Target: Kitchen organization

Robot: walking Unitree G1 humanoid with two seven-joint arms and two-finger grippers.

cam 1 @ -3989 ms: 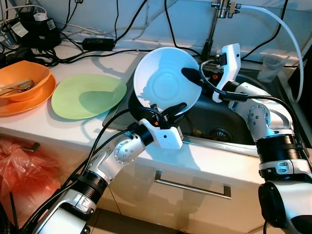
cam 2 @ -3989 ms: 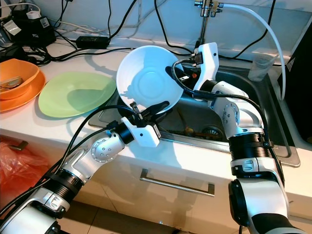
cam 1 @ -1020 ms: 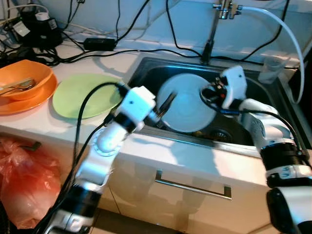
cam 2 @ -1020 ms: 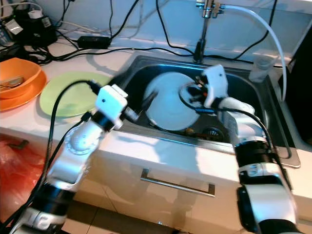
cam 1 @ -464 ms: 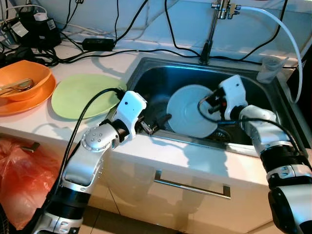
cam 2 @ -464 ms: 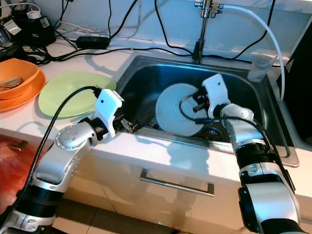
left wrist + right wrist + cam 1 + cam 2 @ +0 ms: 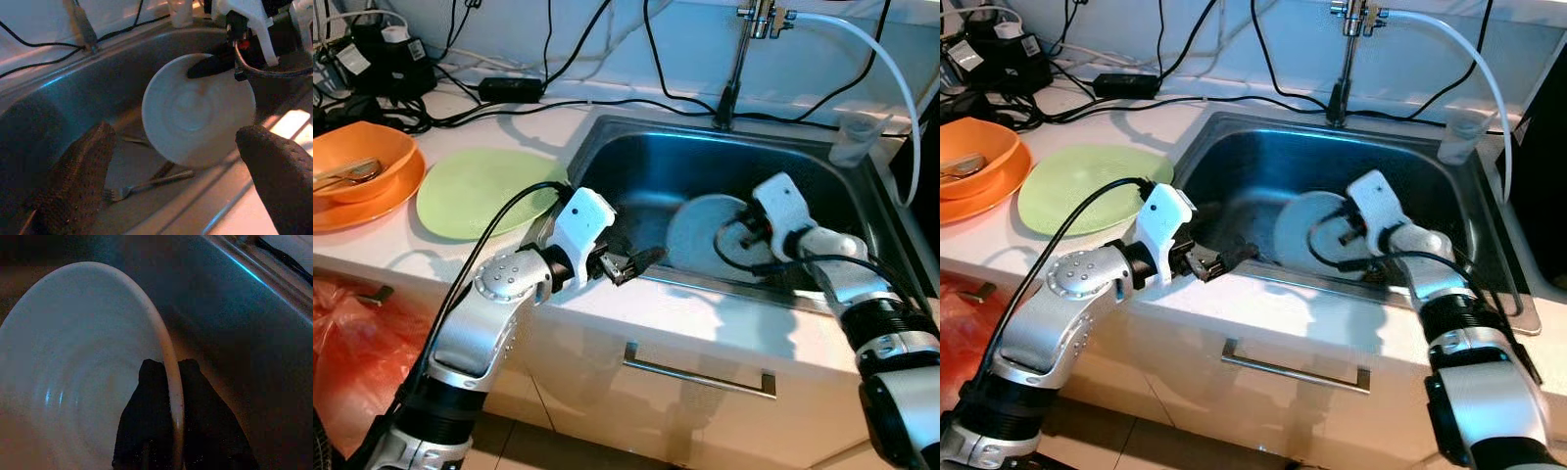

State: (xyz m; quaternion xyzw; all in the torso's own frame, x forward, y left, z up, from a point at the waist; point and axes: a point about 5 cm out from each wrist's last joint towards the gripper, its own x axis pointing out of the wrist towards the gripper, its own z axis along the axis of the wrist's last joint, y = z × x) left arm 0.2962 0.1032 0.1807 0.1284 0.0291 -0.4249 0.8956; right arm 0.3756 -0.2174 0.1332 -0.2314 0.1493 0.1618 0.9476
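— Where are the arms?

— My right arm reaches down into the stainless steel sink [image 7: 636, 166], forearm slanting in from the near right. The right gripper [image 7: 741, 237] is clamped on the rim of the round white ceramic bowl [image 7: 705, 235]; in the right wrist view one black finger lies on each side of the bowl's edge. My left arm is bent at the elbow over the near edge of the white counter [image 7: 548, 127], and the left gripper [image 7: 631, 264] hovers at the sink's front lip with its fingers spread apart, gripping nothing.

— How does the bowl sit?

— Down in the basin, near the front wall, tilted rather than flat, its face turned toward the left gripper. A metal fork [image 7: 146, 183] lies on the sink floor beside it. A flat green plate [image 7: 484, 191] and an orange bowl [image 7: 357, 166] rest on the counter, to the left of the sink.
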